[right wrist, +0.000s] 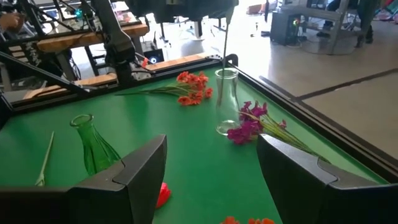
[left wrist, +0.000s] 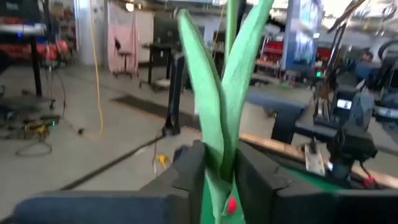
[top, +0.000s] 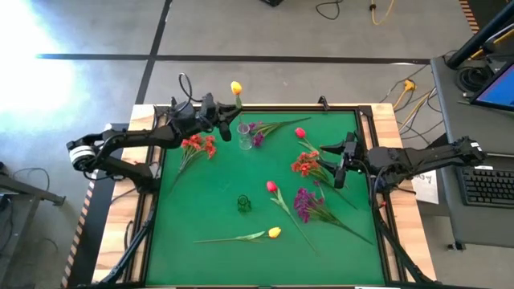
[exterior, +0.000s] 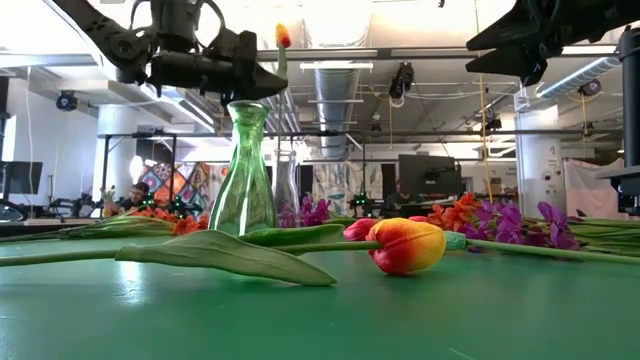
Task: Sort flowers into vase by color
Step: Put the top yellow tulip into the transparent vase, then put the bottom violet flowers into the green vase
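Note:
My left gripper (top: 225, 112) is raised at the table's far left and shut on a yellow tulip (top: 235, 87) that stands upright. The tulip's thin stem (right wrist: 225, 40) hangs down to the mouth of the clear vase (top: 244, 132); I cannot tell whether its end is inside. A purple spray (top: 259, 133) lies against that vase, and an orange-red spray (top: 199, 146) lies left of it. My right gripper (top: 341, 160) waits open above the table's right side, over another orange-red spray (top: 305, 165). My left gripper pinches the tulip's long green leaves and stem (left wrist: 219, 163) between its two fingers (left wrist: 189, 174). The fingers reach in level from the table's left, across the stem. The tulip is upright and lifted clear of the table, flower (exterior: 284, 37) above the fingers and stem hanging below.
A green glass vase (top: 243, 203) stands mid-table. Near it lie a pink-red tulip (top: 271, 186), a purple spray (top: 305, 202) and a yellow tulip (top: 274, 233) toward the near edge. Another pink-red tulip (top: 299, 133) lies at far right. A raised black rim (top: 144, 120) borders the green mat.

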Action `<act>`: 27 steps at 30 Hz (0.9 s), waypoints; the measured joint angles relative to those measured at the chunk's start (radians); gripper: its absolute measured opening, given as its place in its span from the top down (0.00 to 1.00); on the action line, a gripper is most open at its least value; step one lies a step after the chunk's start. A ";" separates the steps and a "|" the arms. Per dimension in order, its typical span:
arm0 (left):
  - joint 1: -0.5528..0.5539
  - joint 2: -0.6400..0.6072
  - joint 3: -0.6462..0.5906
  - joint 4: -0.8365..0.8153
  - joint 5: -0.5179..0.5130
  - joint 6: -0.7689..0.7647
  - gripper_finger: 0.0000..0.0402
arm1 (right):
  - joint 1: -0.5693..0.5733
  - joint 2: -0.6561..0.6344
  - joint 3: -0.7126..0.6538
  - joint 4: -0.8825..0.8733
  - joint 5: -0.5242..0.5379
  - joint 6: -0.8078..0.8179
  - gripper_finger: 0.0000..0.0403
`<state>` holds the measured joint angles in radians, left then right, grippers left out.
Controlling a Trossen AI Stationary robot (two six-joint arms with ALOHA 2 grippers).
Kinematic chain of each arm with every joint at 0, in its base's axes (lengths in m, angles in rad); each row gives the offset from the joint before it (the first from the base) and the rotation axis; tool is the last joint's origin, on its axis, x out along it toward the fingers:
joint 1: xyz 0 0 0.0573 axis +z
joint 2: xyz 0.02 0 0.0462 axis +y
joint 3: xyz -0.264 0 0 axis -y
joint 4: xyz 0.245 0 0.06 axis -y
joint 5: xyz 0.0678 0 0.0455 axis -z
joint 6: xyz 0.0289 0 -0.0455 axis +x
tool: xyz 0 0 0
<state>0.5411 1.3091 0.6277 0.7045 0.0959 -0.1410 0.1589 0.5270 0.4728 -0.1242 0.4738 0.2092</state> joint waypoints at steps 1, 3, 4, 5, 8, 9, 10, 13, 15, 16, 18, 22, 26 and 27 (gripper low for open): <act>-0.001 -0.005 0.000 -0.024 0.000 0.000 0.77 | 0.000 0.000 0.000 0.000 0.000 0.000 0.40; -0.001 -0.013 0.000 -0.058 0.000 0.000 0.70 | 0.000 0.000 0.000 0.000 0.000 0.000 0.40; -0.002 -0.016 0.000 -0.064 0.000 -0.005 0.67 | 0.000 0.000 0.000 0.000 0.000 0.000 0.40; -0.003 -0.019 0.000 -0.068 0.000 -0.009 0.63 | 0.000 0.000 0.000 0.000 0.000 -0.001 0.40; -0.003 -0.021 0.000 -0.086 0.000 -0.038 0.55 | -0.001 0.000 0.000 0.000 0.001 -0.005 0.40; -0.003 -0.024 0.000 -0.102 0.000 -0.047 0.53 | 0.000 0.000 0.000 0.000 0.002 -0.007 0.40; -0.003 -0.028 -0.001 -0.120 0.000 -0.053 0.50 | 0.000 0.000 0.000 0.000 0.001 -0.002 0.40; -0.003 -0.047 0.000 -0.192 0.000 -0.055 0.44 | 0.000 0.000 0.000 0.000 0.000 0.018 0.40; -0.003 -0.064 0.005 -0.278 0.000 -0.046 0.42 | 0.000 0.000 0.000 -0.001 0.000 0.020 0.40; -0.003 -0.074 0.011 -0.324 0.000 -0.039 0.40 | 0.000 0.000 0.000 -0.001 0.000 0.020 0.40; -0.003 -0.101 0.030 -0.426 0.000 -0.032 0.39 | 0.000 0.000 0.000 0.000 0.000 0.021 0.40; -0.003 -0.147 0.095 -0.699 0.000 -0.029 0.37 | 0.000 0.000 0.000 0.000 -0.008 0.016 0.40; -0.022 -0.191 0.148 -0.927 0.000 -0.038 0.37 | 0.000 0.000 0.000 0.002 0.051 0.005 0.40; -0.031 -0.201 0.153 -0.966 0.001 -0.050 0.37 | 0.000 0.000 0.000 0.002 0.077 -0.004 0.40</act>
<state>0.5099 1.1081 0.7807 -0.2616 0.0967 -0.1908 0.1589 0.5274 0.4728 -0.1219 0.5511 0.2054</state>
